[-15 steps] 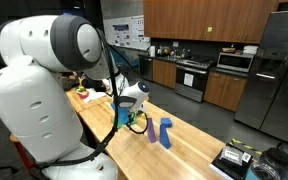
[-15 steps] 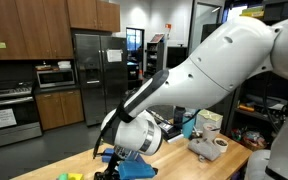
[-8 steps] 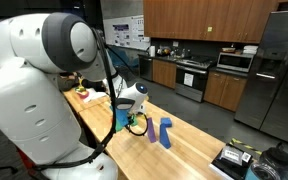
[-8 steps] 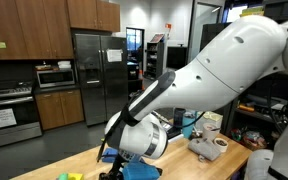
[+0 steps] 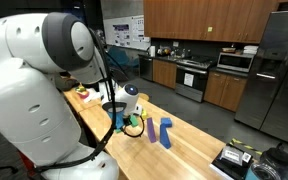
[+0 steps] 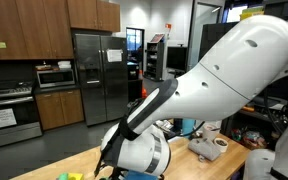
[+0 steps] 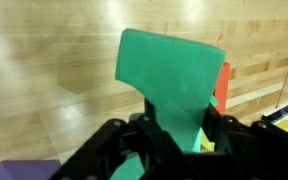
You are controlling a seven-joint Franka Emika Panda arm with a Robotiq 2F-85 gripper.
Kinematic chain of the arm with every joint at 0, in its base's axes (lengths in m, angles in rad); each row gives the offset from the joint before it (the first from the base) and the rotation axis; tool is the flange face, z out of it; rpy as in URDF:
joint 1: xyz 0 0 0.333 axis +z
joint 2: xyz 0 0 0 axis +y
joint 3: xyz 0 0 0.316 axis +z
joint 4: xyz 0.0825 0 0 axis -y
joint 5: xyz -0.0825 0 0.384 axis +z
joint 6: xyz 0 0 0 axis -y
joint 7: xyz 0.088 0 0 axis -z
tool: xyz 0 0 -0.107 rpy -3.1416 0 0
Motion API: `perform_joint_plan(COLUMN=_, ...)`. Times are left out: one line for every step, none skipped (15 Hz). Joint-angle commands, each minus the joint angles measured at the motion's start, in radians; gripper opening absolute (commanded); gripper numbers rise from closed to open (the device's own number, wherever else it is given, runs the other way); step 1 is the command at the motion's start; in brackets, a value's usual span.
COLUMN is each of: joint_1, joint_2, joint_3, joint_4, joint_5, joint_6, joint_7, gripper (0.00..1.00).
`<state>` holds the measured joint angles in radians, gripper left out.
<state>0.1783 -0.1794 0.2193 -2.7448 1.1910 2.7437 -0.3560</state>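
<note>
The arm (image 5: 44,90) is seen at the left of an exterior view, its large white links raised above the near edge of the table (image 5: 199,150). From there the forearm is bent forward and downward, so that the wrist is brought low over the table's wooden surface. The gripper (image 5: 129,118) is pointed down at the table, close above the boards. From the opposite side, in an exterior view, the arm (image 6: 224,80) is shown sweeping down from the upper right, with the wrist hanging just above the table (image 6: 64,165).

In the wrist view, a purple piece (image 7: 24,170) is partly seen at the lower left corner, lying on the table. At the centre, the green block (image 7: 169,70) is clamped between the two fingers of the gripper (image 7: 169,140); the jaws are set at a partial width, pressed against the block's narrow lower part, and its broad end is held out over the table. Whether the block is touching the table cannot be told. A red piece (image 7: 222,85) is seen at the right, on the table.

A blue piece (image 5: 165,132) is stood upright on the table, right of the gripper.
</note>
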Motion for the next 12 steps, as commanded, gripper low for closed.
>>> perform_joint_plan(joint_1=0.005, joint_2=-0.047, joint_3=-0.025, joint_4=-0.007, joint_5=0.016, joint_6=-0.138, joint_7=-0.047, gripper=0.21)
perform_joint_plan(joint_1=-0.003, joint_2=-0.056, joint_3=-0.043, joint_4=-0.005, joint_5=0.019, joint_6=-0.207, joint_7=-0.082, gripper=0.21)
perform_joint_plan(joint_1=0.000, joint_2=-0.068, joint_3=-0.076, joint_4=-0.005, joint_5=0.014, joint_6=-0.280, joint_7=-0.117, gripper=0.21)
perform_joint_plan(joint_1=-0.009, joint_2=-0.071, joint_3=-0.095, joint_4=-0.002, joint_5=0.010, joint_6=-0.342, joint_7=-0.142, gripper=0.21)
perform_joint_plan(joint_1=-0.021, joint_2=-0.074, joint_3=-0.119, joint_4=0.002, joint_5=0.002, joint_6=-0.409, joint_7=-0.171, gripper=0.21)
perform_joint_plan(joint_1=-0.033, joint_2=-0.078, joint_3=-0.141, joint_4=0.003, joint_5=-0.006, joint_6=-0.470, joint_7=-0.206, gripper=0.21)
perform_joint_plan(joint_1=-0.048, joint_2=-0.080, joint_3=-0.161, joint_4=0.004, joint_5=-0.019, joint_6=-0.529, joint_7=-0.234, gripper=0.21)
perform_joint_plan(joint_1=-0.064, joint_2=-0.077, joint_3=-0.181, joint_4=0.009, joint_5=-0.035, joint_6=-0.584, joint_7=-0.268, gripper=0.21)
perform_joint_plan(joint_1=-0.084, joint_2=-0.072, joint_3=-0.201, joint_4=0.014, joint_5=-0.057, joint_6=-0.646, joint_7=-0.302, gripper=0.21)
perform_joint_plan(joint_1=-0.101, joint_2=-0.063, joint_3=-0.218, joint_4=0.022, joint_5=-0.078, joint_6=-0.699, joint_7=-0.331, gripper=0.21)
perform_joint_plan(joint_1=-0.120, joint_2=-0.052, joint_3=-0.235, joint_4=0.032, joint_5=-0.102, joint_6=-0.750, joint_7=-0.357, gripper=0.21)
perform_joint_plan(joint_1=-0.136, joint_2=-0.045, joint_3=-0.248, joint_4=0.039, joint_5=-0.121, joint_6=-0.791, joint_7=-0.379, gripper=0.21)
